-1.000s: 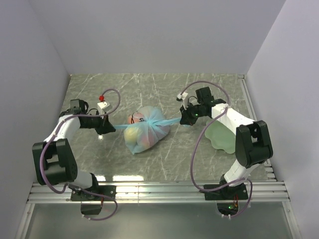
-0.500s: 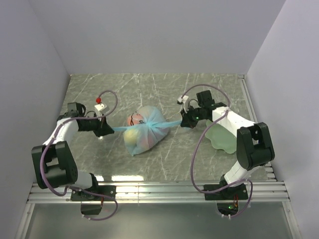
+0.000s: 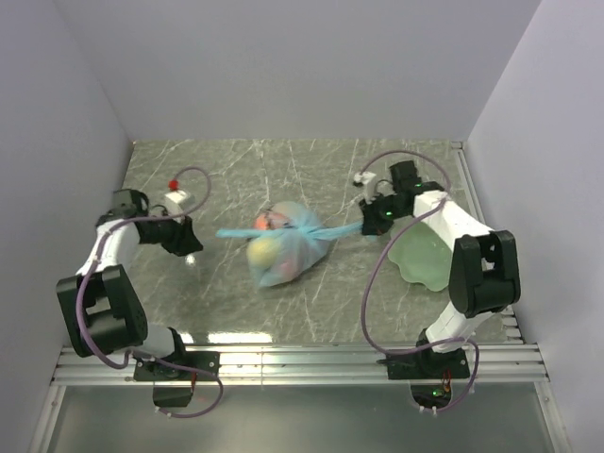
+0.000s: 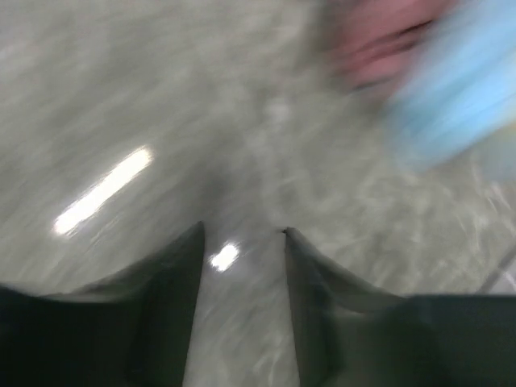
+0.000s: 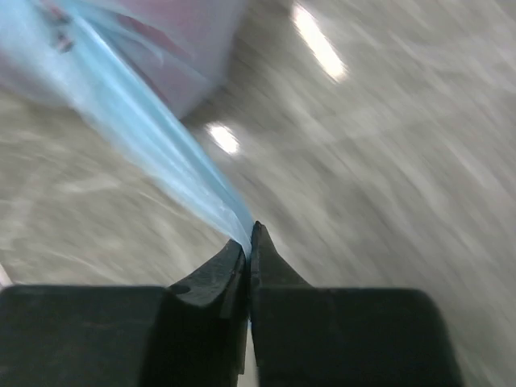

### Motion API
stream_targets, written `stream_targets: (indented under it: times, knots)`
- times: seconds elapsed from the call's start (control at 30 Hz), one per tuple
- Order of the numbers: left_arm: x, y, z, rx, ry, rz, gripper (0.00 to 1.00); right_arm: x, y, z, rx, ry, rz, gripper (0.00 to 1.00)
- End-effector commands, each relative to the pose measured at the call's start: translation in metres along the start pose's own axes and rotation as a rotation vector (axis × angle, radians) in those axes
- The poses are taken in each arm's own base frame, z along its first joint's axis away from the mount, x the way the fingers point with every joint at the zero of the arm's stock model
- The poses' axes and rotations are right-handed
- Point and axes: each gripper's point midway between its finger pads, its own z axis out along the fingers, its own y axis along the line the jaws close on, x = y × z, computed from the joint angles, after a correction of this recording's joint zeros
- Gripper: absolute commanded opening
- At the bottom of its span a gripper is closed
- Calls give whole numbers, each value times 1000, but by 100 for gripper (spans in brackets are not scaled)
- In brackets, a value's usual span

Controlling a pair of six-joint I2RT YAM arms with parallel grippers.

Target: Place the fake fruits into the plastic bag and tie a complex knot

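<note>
Item: plastic bag (image 3: 283, 250) holding the fake fruits (image 3: 267, 253), lying mid-surface between my tools. My right tool (image 3: 375, 225) is pinching its right-hand blue tail (image 3: 340, 229) taut, while my left tool (image 3: 185, 242) is spread and empty, apart from the loose left tail (image 3: 231, 231). Setting: grey marbled surface (image 3: 283, 170), plain white walls (image 3: 302, 66); also present, a pale green plate (image 3: 425, 264) under my right forearm, apart from the bag.

High overview; wrist close-ups on bag (image 3: 283, 250)
</note>
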Motion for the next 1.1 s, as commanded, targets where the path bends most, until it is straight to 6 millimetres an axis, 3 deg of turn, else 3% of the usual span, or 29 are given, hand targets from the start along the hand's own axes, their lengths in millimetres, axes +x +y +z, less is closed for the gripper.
stream_targets:
  times: [0.0,0.03,0.07,0.1,0.17,0.23,0.3,0.43,0.53,0.63,0.67,0.73,0.87,0.93,0.97,1.07]
  knots:
    - [-10,56,-58,-323,76,40,56,55,-53,-67,238,202,130,14]
    - [-16,53,-58,-314,64,40,71,47,-45,-66,197,165,128,24]
    - [-24,47,-56,-302,50,36,75,44,-37,-67,172,149,131,43]
    - [-35,42,-56,-286,25,44,86,37,-31,-70,157,125,123,48]
    - [-51,36,-58,-283,-13,49,97,25,-21,-74,120,81,136,60]
    - [-72,27,-65,-273,-77,25,99,4,-15,-86,117,19,121,81]
    - [-95,21,-72,-266,-137,-14,99,-19,-7,-98,93,-44,109,92]
    - [-136,18,-82,-274,-234,-75,99,-49,-1,-113,81,-126,133,93]
    - [-163,31,-87,-358,-269,-130,99,-77,-5,-122,106,-220,144,94]
    - [-184,27,-68,-352,-222,-169,99,-106,-17,-126,140,-310,204,95]
    - [-190,36,-62,-376,-205,-206,99,-116,-25,-123,143,-334,239,95]
    - [-195,44,-52,-420,-179,-247,99,-123,-38,-117,162,-343,284,96]
    - [-191,58,-12,-429,-121,-308,99,-139,-67,-90,208,-342,336,96]
    - [-191,63,0,-438,-105,-329,99,-142,-73,-77,221,-328,356,97]
    - [-186,64,16,-430,-78,-343,99,-145,-78,-67,255,-315,354,97]
    - [-176,69,37,-461,-44,-357,99,-150,-75,-46,271,-291,342,98]
